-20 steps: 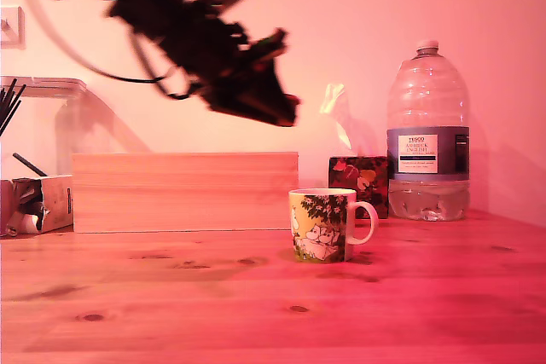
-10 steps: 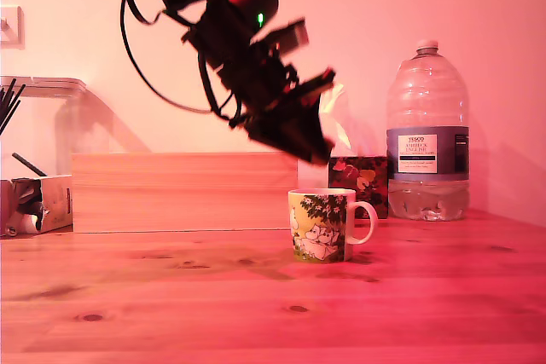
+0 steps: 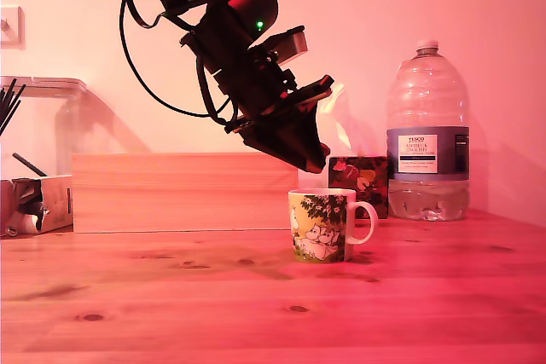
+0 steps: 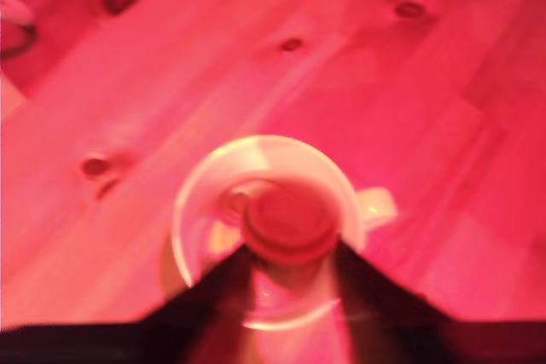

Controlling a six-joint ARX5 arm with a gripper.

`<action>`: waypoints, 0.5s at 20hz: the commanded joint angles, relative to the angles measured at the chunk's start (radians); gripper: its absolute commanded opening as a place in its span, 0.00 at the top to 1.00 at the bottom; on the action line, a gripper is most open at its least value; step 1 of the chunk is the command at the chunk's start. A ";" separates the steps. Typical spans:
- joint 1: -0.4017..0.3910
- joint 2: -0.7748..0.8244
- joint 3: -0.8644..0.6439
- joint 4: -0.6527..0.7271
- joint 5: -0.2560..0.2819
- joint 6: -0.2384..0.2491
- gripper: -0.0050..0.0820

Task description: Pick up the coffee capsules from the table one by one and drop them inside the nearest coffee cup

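Note:
The white coffee cup [image 3: 320,226] with a yellow-green cartoon print stands on the pine table [image 3: 256,304], its handle toward the exterior view's right. My gripper [image 3: 314,158] hangs tilted just above the cup's rim. In the blurred wrist view the gripper [image 4: 290,251] looks down into the cup [image 4: 196,202], and a round coffee capsule [image 4: 288,223] sits between its two dark fingers [image 4: 217,291], over the cup's opening. A smaller round shape [image 4: 234,203] lies inside the cup, too blurred to name. The exterior view shows only a bit of the capsule, at the fingertips.
A long plain wooden box [image 3: 183,192] lies behind the cup to the exterior view's left. A large clear water bottle [image 3: 427,138] and a small patterned box [image 3: 362,178] stand behind it on the right. A carton [image 3: 38,204] and a clear bin [image 3: 43,125] sit at far left.
The arm has swung down and toward the exterior view's right, from high above the wooden box to just over the cup. In the last half second it barely moved.

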 commanded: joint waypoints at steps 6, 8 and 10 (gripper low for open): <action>-0.021 0.026 0.006 0.023 -0.002 0.023 0.34; -0.022 0.013 0.006 0.012 -0.004 0.025 0.63; -0.026 -0.006 0.006 0.013 -0.003 0.026 0.97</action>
